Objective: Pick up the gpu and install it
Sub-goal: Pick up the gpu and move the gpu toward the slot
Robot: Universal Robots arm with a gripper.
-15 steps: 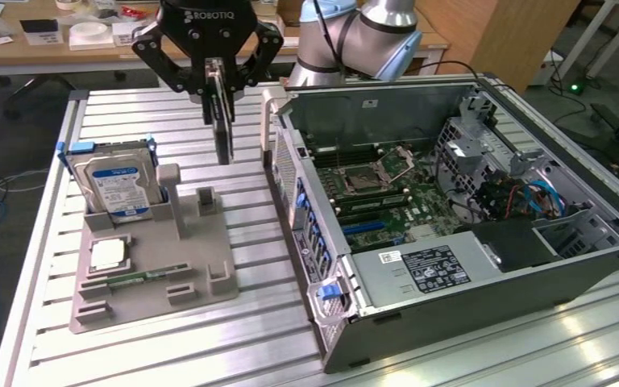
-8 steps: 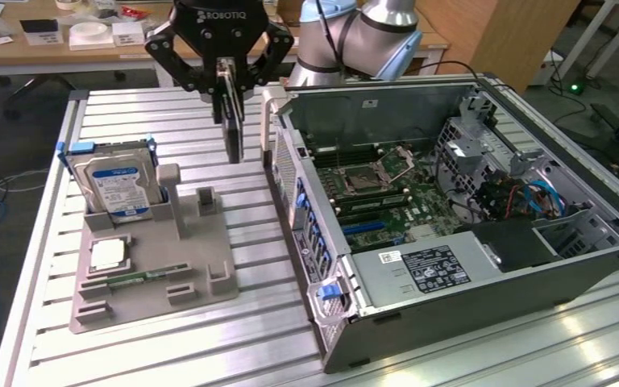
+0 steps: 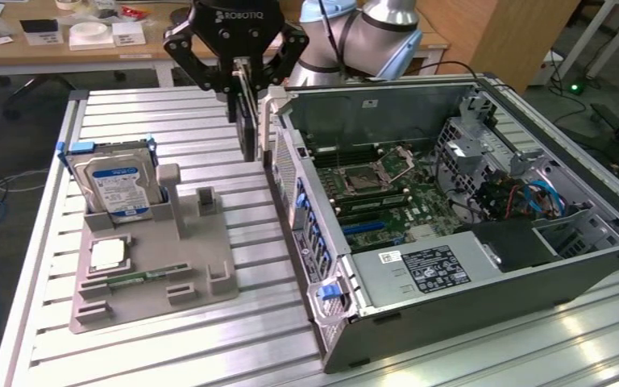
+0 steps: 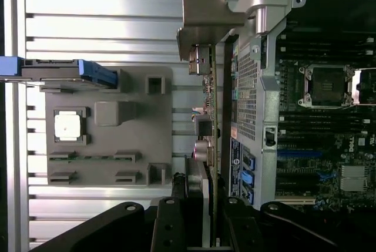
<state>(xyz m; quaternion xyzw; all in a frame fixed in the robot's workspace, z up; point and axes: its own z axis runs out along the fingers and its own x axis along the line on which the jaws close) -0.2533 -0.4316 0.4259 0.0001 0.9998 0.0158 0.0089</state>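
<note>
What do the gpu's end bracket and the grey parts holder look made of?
The gpu has a bracket that looks like bent sheet metal: bare silver, soft sheen. The grey holder looks like matte plastic, maybe 3D-printed: uniform colour, no glints, blocky pockets.

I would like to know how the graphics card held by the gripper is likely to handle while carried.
The graphics card is probably stiff: it hangs straight and edge-on below the gripper. It looks thin, so likely light but fragile, with connectors showing near one end. Its metal bracket juts out, so it may snag on the computer case.
</note>
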